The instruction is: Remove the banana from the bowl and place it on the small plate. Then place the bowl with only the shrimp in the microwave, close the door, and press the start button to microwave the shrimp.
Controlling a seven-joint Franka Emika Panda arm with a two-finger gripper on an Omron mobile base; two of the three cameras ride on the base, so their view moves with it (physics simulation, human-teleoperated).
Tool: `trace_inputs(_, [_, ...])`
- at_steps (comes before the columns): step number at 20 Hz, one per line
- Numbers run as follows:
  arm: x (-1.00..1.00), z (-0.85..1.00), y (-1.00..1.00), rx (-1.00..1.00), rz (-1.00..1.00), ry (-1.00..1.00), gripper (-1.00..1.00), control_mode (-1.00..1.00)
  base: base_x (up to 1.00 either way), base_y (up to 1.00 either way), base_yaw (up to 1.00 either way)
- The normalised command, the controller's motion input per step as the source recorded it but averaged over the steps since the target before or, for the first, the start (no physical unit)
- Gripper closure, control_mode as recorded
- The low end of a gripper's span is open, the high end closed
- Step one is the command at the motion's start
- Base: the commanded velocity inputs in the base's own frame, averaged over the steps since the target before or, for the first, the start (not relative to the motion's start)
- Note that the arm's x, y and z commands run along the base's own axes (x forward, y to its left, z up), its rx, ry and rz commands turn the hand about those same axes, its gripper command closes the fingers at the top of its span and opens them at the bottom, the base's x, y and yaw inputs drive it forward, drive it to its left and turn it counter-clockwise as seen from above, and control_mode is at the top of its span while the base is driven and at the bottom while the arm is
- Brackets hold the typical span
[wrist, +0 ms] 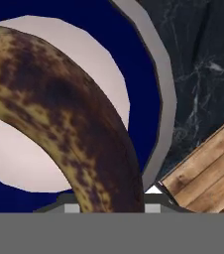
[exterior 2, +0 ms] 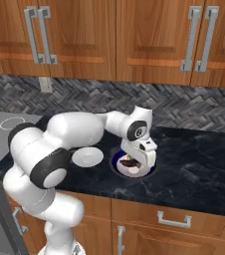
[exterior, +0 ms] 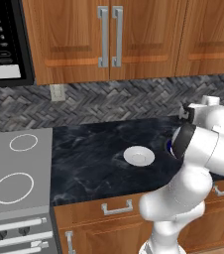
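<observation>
Two base cameras and one hand camera cover the moment.

From the left base view, the small plate (exterior: 139, 156) is seen lying flat on the dark marble counter (exterior: 94, 158), just left of the white arm (exterior: 198, 163). A sliver of the bowl's (exterior: 169, 147) blue rim is glimpsed behind the arm's dark joint. The black keypad panel of the microwave (exterior: 2, 42) is visible at the upper left, above the stove (exterior: 15, 173). Wooden cabinets (exterior: 109, 34) are hung over the herringbone backsplash.

From the right base view, the arm is seen bent forward, with the gripper (exterior 2: 133, 160) lowered into the bowl (exterior 2: 118, 164). The bowl sits on the counter just right of the small plate (exterior 2: 87, 157), the two close together. Something dark is seen inside the bowl beneath the hand, too small to make out.

From the hand view, a brown-spotted banana (wrist: 69, 119) is seen very close, curving across the bowl's white inside (wrist: 29, 163), with the blue rim (wrist: 141, 84) beyond it. Whether the fingers are spread or pressed on the banana cannot be told.
</observation>
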Motion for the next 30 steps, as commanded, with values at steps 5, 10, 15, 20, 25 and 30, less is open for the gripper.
trace_inputs(5, [-0.01,0.65,0.88,-0.07,0.0,-0.15,1.0,-1.0,0.0,0.0,0.0])
trace_inputs(10, [0.09,0.25,1.0,-0.12,0.0,-0.01,1.0,-1.0,0.0,0.0,0.0])
trace_inputs(15, [0.19,-0.01,1.0,-0.08,0.0,0.0,1.0,-1.0,0.0,0.0,0.0])
trace_inputs(20, [0.33,-0.24,0.98,-0.02,0.0,0.02,1.0,-1.0,0.0,0.0,0.0])
trace_inputs(25, [0.46,-0.47,0.54,0.0,0.03,0.07,1.0,-1.0,0.0,0.0,0.0])
trace_inputs(30, [0.34,-0.54,0.03,0.01,0.02,0.04,1.0,-1.0,0.0,0.0,0.0])
